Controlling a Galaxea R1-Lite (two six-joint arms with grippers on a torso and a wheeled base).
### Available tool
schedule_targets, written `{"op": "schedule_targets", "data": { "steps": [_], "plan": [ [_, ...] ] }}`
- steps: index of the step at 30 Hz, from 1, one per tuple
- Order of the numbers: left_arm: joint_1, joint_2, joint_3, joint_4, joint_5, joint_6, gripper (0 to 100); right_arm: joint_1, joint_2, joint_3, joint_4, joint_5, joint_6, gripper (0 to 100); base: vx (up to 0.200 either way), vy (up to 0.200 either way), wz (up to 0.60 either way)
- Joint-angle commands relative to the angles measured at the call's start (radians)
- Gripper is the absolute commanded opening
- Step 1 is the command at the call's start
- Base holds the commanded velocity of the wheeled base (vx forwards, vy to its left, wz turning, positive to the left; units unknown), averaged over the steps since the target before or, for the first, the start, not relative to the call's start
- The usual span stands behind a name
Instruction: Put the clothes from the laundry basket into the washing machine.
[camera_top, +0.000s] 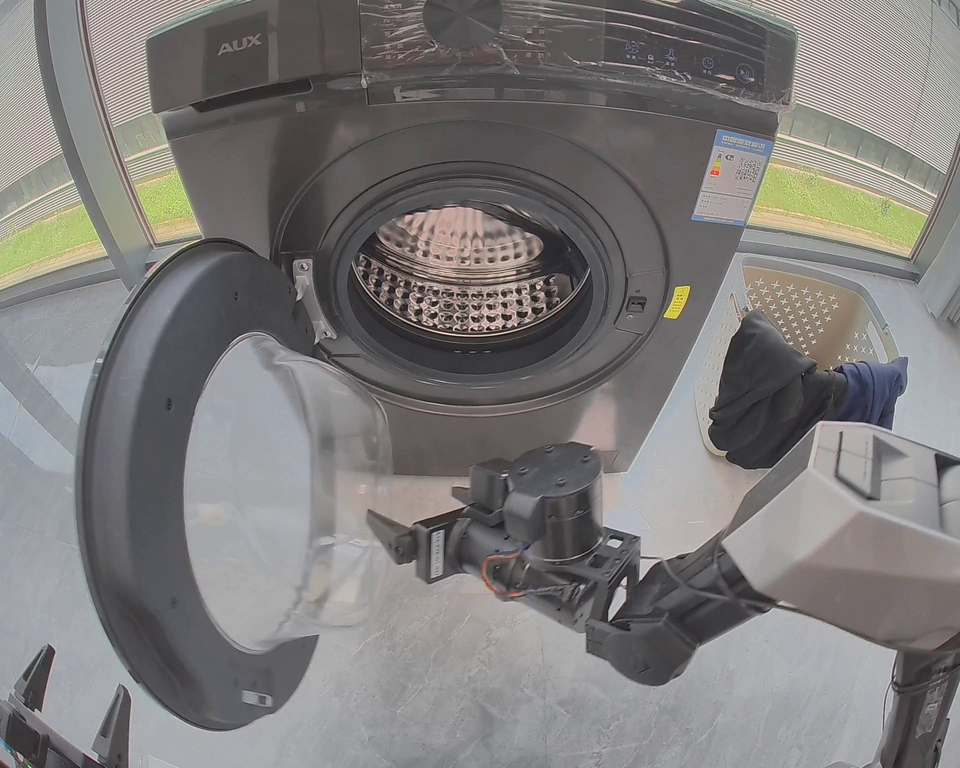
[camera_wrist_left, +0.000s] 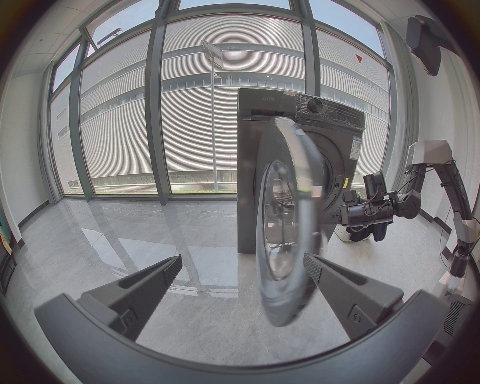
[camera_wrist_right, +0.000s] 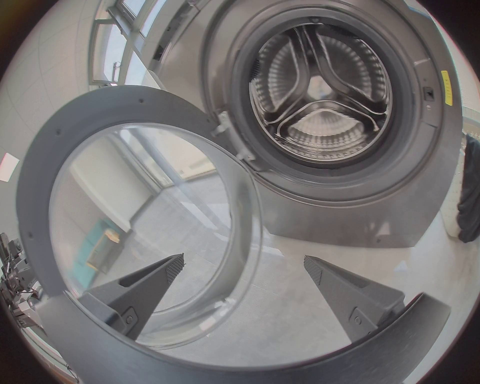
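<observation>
The grey washing machine (camera_top: 480, 150) stands ahead with its round door (camera_top: 200, 480) swung wide to the left and its steel drum (camera_top: 460, 270) bare inside. To its right a white laundry basket (camera_top: 810, 310) holds black clothes (camera_top: 765, 390) draped over its rim and a dark blue garment (camera_top: 875, 390). My right gripper (camera_top: 385, 535) hangs open low before the machine, close to the door's glass bowl, with nothing between its fingers (camera_wrist_right: 150, 285). My left gripper (camera_top: 75, 690) is open at the lower left, beside the door's outer face (camera_wrist_left: 280, 220).
Glossy grey floor (camera_top: 450, 680) spreads in front of the machine. Tall windows (camera_wrist_left: 190, 115) stand behind and to the sides. The open door takes up the room left of the machine's opening.
</observation>
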Motion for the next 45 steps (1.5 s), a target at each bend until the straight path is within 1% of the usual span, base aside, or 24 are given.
{"op": "schedule_targets", "data": {
  "steps": [1,5,12,15,18,19,20,21,22,23,24,25,26,28,31,32,34,36,38,40,44,45],
  "plan": [
    [0.0,-0.017,0.018,0.0,0.0,-0.001,100,0.035,0.089,-0.062,-0.049,0.002,0.003,100,0.0,0.0,0.0],
    [0.0,-0.017,0.018,0.0,0.0,-0.001,100,0.021,0.072,-0.07,-0.057,0.002,0.003,100,0.0,0.0,0.0],
    [0.0,-0.017,0.018,0.0,0.0,-0.001,100,-0.005,0.035,-0.039,-0.058,0.001,0.006,100,0.0,0.0,0.0],
    [0.0,-0.017,0.018,0.0,0.0,-0.001,100,-0.015,-0.011,-0.002,-0.048,-0.007,0.001,100,0.0,0.0,0.0],
    [0.0,-0.017,0.018,0.0,0.0,-0.001,100,-0.04,-0.107,0.07,-0.04,-0.01,-0.017,100,0.0,0.0,0.0],
    [0.0,-0.017,0.018,0.0,0.0,-0.001,100,-0.04,-0.107,0.07,-0.04,-0.01,-0.017,100,0.0,0.0,0.0],
    [0.0,-0.017,0.018,0.0,0.0,-0.001,100,-0.072,-0.189,0.142,-0.041,-0.011,-0.049,100,0.0,0.0,0.0],
    [0.0,-0.017,0.018,0.0,0.0,-0.001,100,-0.091,-0.242,0.19,-0.043,-0.011,-0.071,100,0.0,0.0,0.0],
    [0.0,-0.017,0.018,0.0,0.0,-0.001,100,-0.108,-0.3,0.237,-0.041,-0.011,-0.088,100,0.0,0.0,0.0],
    [0.0,-0.017,0.018,0.0,0.0,-0.001,100,-0.114,-0.317,0.252,-0.041,-0.011,-0.092,100,0.0,0.0,0.0],
    [0.0,-0.017,0.018,0.0,0.0,-0.001,100,-0.15,-0.409,0.332,-0.04,-0.011,-0.114,100,0.0,0.0,0.0],
    [0.0,-0.017,0.018,0.0,0.0,-0.001,100,-0.173,-0.466,0.384,-0.04,-0.011,-0.127,100,0.0,0.0,0.0],
    [0.0,-0.017,0.018,0.0,0.0,-0.001,100,-0.181,-0.482,0.398,-0.04,-0.011,-0.13,100,0.0,0.0,0.0],
    [0.002,-0.017,0.018,0.0,0.0,0.001,100,-0.235,-0.636,0.527,-0.038,-0.011,-0.155,100,0.0,0.0,0.0],
    [0.0,-0.017,0.018,0.0,0.0,0.001,100,-0.304,-0.801,0.645,-0.037,-0.011,-0.167,100,0.0,0.0,0.0],
    [0.0,-0.017,0.018,0.0,0.0,0.001,100,-0.335,-0.85,0.682,-0.037,-0.01,-0.178,100,0.0,0.0,0.0],
    [0.0,-0.017,0.018,0.0,0.0,0.001,100,-0.43,-0.968,0.751,-0.037,-0.002,-0.207,100,0.0,0.0,0.0],
    [0.0,-0.017,0.018,0.0,0.0,0.001,100,-0.512,-1.069,0.814,-0.037,0.002,-0.213,100,0.0,0.0,0.0],
    [0.0,-0.017,0.018,0.0,0.0,0.001,100,-0.577,-1.164,0.875,-0.037,0.006,-0.213,100,0.0,0.0,0.0],
    [0.0,-0.017,0.018,0.0,0.0,0.001,100,-0.626,-1.267,0.95,-0.037,0.013,-0.216,100,0.0,0.0,0.0],
    [0.0,-0.017,0.018,0.0,0.0,0.001,100,-0.7,-1.436,1.089,-0.015,0.042,-0.219,100,0.0,0.0,0.0],
    [0.0,-0.017,0.018,0.0,0.0,0.001,100,-0.718,-1.471,1.089,0.025,0.05,-0.21,100,0.0,0.0,0.0]
  ]
}}
